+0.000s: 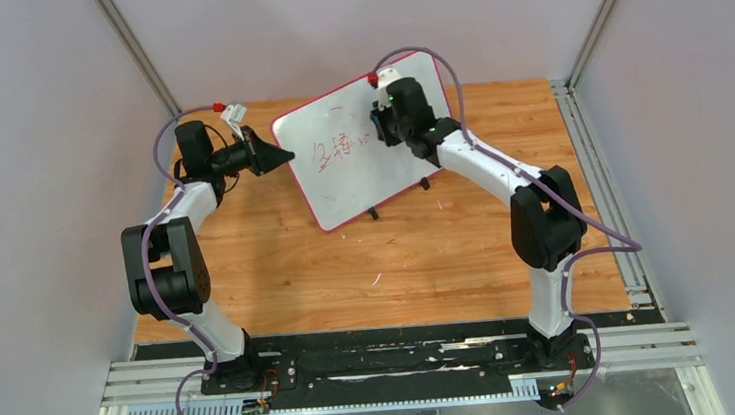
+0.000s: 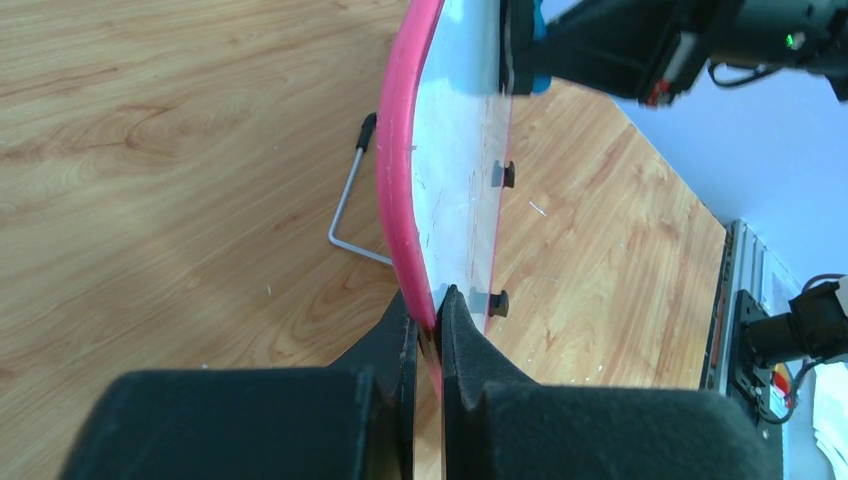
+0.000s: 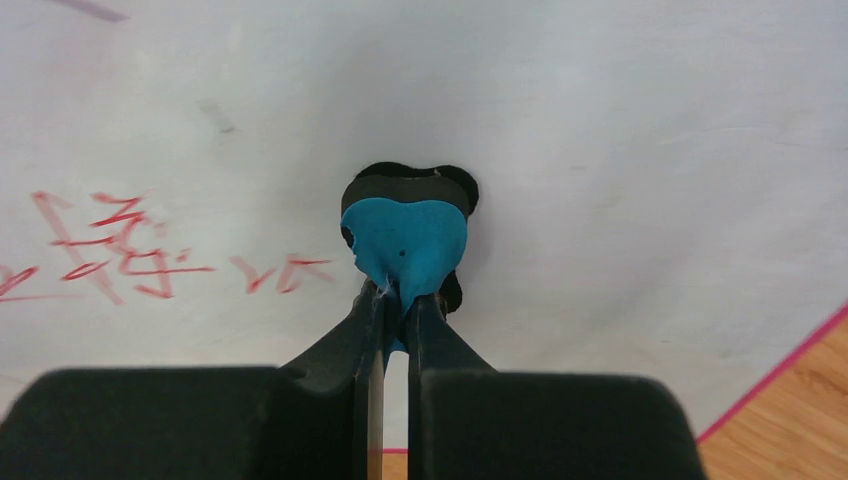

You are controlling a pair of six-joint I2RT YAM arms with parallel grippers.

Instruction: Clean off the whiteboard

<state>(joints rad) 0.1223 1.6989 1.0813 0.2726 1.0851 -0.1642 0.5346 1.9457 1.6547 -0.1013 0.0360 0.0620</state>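
Note:
The whiteboard [image 1: 359, 158] with a red-pink frame stands tilted on its black feet at the back middle of the table. Red handwriting [image 1: 334, 152] is on its left half, and shows in the right wrist view [image 3: 120, 250]. My left gripper [image 1: 284, 156] is shut on the board's left edge [image 2: 400, 150], the frame pinched between the pads [image 2: 428, 318]. My right gripper [image 1: 383, 118] is shut on the blue-and-black eraser [image 3: 405, 235], which presses against the board's white face [image 3: 620, 150] just right of the writing.
The wooden table [image 1: 428, 252] spreads in front of the board. A wire stand [image 2: 345, 205] props the board from behind. Grey walls and metal rails [image 1: 597, 177] close in the sides. The arm bases sit on a black rail [image 1: 397, 360] at the near edge.

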